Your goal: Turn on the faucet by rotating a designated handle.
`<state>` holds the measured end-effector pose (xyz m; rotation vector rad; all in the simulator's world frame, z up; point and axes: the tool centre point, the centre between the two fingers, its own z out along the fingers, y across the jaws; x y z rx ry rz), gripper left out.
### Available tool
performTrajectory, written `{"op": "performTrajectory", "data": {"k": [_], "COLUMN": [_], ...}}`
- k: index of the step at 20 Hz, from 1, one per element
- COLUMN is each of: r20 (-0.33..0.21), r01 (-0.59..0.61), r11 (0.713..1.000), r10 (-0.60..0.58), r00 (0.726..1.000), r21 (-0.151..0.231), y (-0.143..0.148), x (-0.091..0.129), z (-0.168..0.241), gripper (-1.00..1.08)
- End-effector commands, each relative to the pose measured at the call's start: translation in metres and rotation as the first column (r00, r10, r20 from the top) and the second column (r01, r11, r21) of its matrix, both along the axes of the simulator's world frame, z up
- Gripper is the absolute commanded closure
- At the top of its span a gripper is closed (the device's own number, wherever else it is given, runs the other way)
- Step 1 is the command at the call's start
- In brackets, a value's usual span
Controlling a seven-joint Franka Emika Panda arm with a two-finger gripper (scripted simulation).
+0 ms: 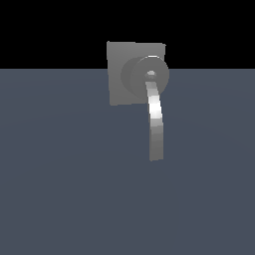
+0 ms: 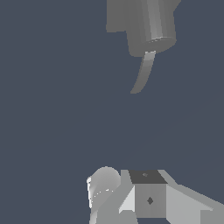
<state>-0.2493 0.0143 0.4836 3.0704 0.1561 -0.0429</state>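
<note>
Over a bare blue-grey floor, my gripper sits well apart from the faucet's handle; I can't tell its spread.

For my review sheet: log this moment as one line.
faucet alone in exterior view | handle hangs from hub, untouched | gripper apart from handle, state unclear | turn not started

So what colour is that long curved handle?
Grey metal with a bright white sheen, the handle shows best in the exterior view.
</note>
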Motion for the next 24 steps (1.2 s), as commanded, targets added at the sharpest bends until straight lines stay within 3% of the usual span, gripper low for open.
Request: {"op": "performTrajectory", "data": {"k": [1,8,14,19,24], "r20": [-0.008,-0.080,-0.204,-0.357,-0.521], "r01": [-0.008,-0.086,-0.221,-0.385,-0.559], "r11": [1.000,0.995,0.969,0.909,0.811], "r10": [0.008,0.082,0.194,0.311,0.407], "r00": [1.000,0.993,0.959,0.881,0.750], "r21": [-0.006,-0.053,-0.115,-0.160,-0.171], "y": [-0.001,-0.009,-0.021,-0.034,-0.046], "x": [0.001,0.008,0.017,0.025,0.031], "z": [-0.003,-0.024,-0.059,-0.097,-0.135], "gripper": [1.08,1.08,1.08,1.08,1.08]}}
